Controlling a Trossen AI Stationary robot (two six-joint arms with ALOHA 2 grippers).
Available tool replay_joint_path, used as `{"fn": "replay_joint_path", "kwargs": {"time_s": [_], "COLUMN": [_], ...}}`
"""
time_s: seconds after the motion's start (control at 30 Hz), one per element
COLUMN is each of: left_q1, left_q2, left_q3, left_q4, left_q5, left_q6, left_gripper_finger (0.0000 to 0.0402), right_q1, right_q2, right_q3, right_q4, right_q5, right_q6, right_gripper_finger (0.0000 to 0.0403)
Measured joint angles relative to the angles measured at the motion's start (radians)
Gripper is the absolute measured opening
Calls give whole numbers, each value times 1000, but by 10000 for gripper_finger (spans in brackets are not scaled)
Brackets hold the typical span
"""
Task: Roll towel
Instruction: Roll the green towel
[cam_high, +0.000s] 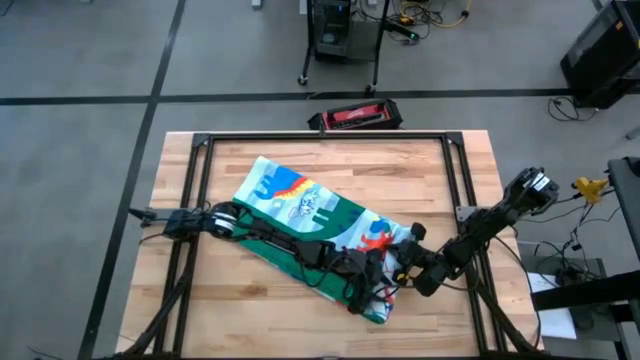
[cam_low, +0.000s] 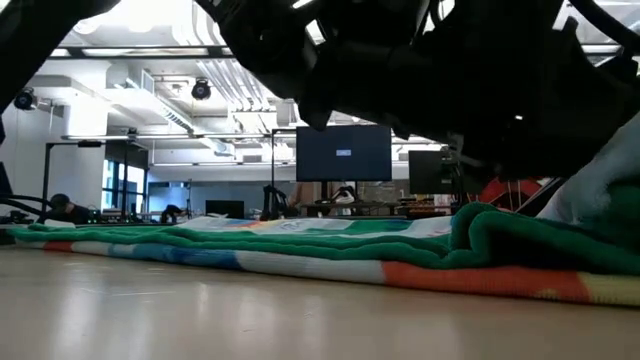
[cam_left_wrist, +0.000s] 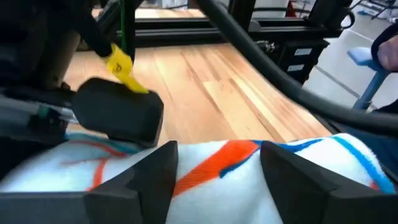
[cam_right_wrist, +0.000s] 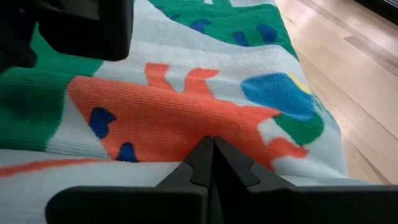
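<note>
The towel (cam_high: 300, 215) lies diagonally across the middle of the wooden desk (cam_high: 180, 300), inside the black metal frame (cam_high: 330, 137) that runs along the desk edges. Its printed side faces up, showing orange, blue and green figures on a pale ground. The towel end nearest the front edge of the desk is bunched into a thick fold; the low view shows the green back turned over there as a raised ridge, with the remainder lying flat.

The left hand (cam_high: 372, 292) is at this bunched end of the towel. Its fingers (cam_left_wrist: 149, 180) are spread apart and rest on the pale cloth, with an orange and blue print between them. They do not pinch the towel.

The right hand (cam_high: 405, 258) is just beside the left hand, over the same end of the towel. Its fingers (cam_right_wrist: 208, 158) are pressed together, tips meeting directly above an orange figure with blue spots. No cloth is caught between them.

A red and black case (cam_high: 357, 116) lies on the floor behind the desk, beyond the far frame rail.
</note>
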Motion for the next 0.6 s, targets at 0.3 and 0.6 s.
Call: {"fn": "replay_joint_path", "kwargs": {"time_s": [0.3, 0.6], "left_q1": [-6, -21], "left_q2": [2, 12], "left_q3": [-10, -12], "left_q4": [-33, -40], "left_q5": [-4, -80], "left_q6": [-21, -42], "left_gripper_finger": [197, 203], "right_q1": [22, 236], "right_q2": [-112, -292], "right_q3": [21, 125], "right_q4": [-90, -422], "right_q5": [-5, 118], "right_q6": [-65, 128], "right_gripper_finger": [0, 0]}}
